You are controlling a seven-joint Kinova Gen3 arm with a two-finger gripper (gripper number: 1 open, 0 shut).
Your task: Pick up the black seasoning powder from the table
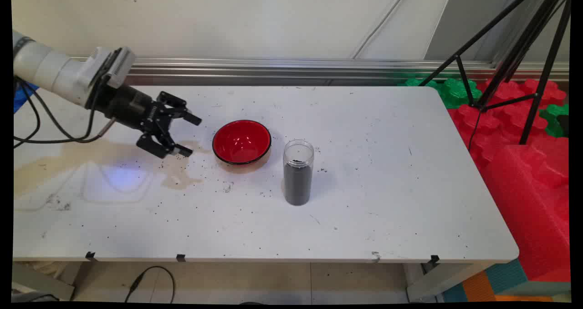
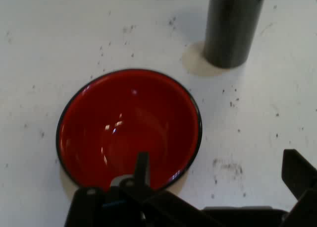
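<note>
The gripper (image 1: 191,134) is hanging well above the table (image 1: 364,186) with its fingers spread wide apart, gripping nothing and touching nothing. It is pointing toward the table's right, at the red bowl (image 1: 242,142), which is sitting near its fingertips but apart from them.

In the hand view the gripper's (image 2: 218,182) own black linkage is covering the near rim of the red bowl (image 2: 130,130), and the right-hand finger (image 2: 298,173) is partly running out of the picture at the edge. The bowl is resting upright with its mouth facing up, and its inside is showing only shine.

Beyond the bowl, the clear jar (image 1: 298,172) is standing upright with its long axis vertical, mouth open, filled most of the way with dark grains. In the hand view the jar (image 2: 232,26) is being cut off at the top edge, so only its lower part is showing there.

Dark specks (image 1: 226,187) are lying scattered over the table around the bowl and jar, and a brownish stain (image 1: 182,174) is spreading below the gripper.
</note>
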